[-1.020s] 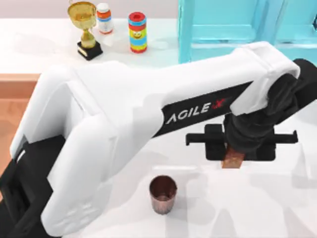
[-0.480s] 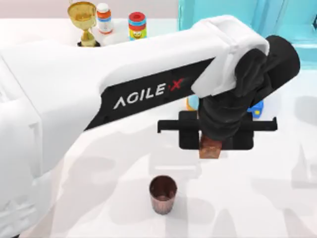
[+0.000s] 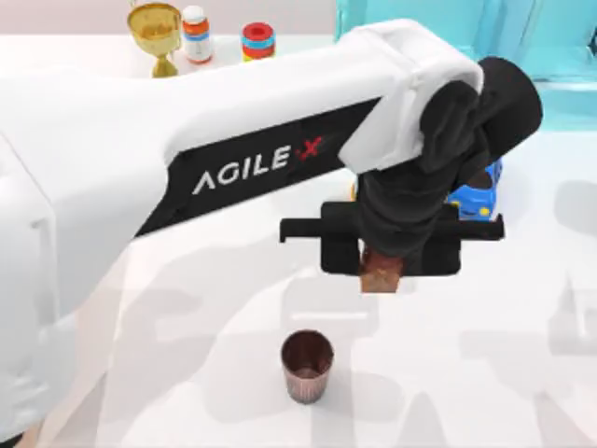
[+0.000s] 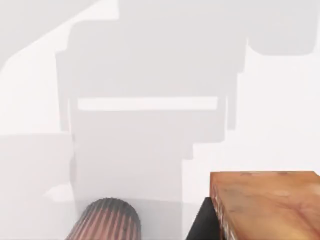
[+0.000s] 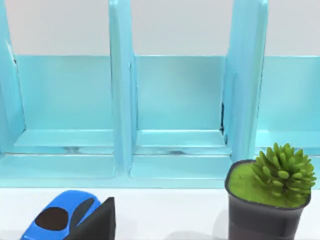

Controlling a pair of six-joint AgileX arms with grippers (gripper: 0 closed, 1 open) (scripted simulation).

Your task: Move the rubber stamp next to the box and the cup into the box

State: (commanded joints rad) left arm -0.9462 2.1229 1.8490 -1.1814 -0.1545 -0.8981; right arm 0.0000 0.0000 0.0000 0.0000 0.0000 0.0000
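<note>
Left hand (image 3: 381,273) raised over mid-table, clamped on the rubber stamp (image 3: 380,273), which sticks out just below the black fingers. Cup (image 3: 307,365) upright on the white table (image 3: 485,373), nearer the camera and left of the hand, apart from it. Blue toy car (image 3: 474,194) just behind the wrist. Turquoise shelf (image 5: 175,100) and potted plant (image 5: 272,192) in right wrist view.

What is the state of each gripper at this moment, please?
Left gripper: jaws closed, holding the rubber stamp above the table, beyond the cup.
Right gripper: its state cannot be told.
</note>
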